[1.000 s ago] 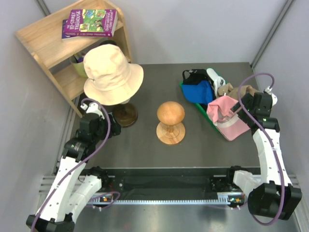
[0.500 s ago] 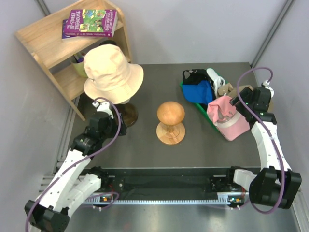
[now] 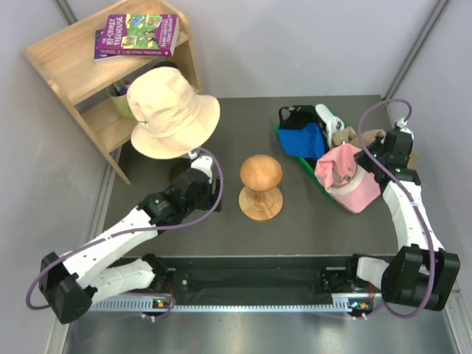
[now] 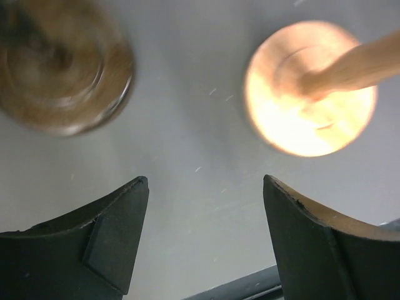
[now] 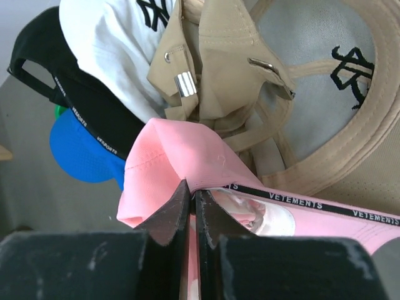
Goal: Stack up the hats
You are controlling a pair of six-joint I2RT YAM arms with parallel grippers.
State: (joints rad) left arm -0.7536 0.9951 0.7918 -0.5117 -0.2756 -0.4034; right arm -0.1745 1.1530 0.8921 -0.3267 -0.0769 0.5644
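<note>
Several caps lie heaped in a green basket at the right: pink, khaki, white, blue and black. My right gripper is shut on a fold of the pink cap's edge. A pale peach hat sits on a dark-based stand at the back left. My left gripper is open and empty, well above the table between that dark base and the wooden stand.
A wooden shelf with a purple book stands at the back left corner. Grey walls close in the table on the left, right and back. The left arm stretches diagonally across the near left of the table.
My right gripper has shut on the pink cap's edge. My left arm has swung right, from beside the dark stand to the gap between the two stands.
</note>
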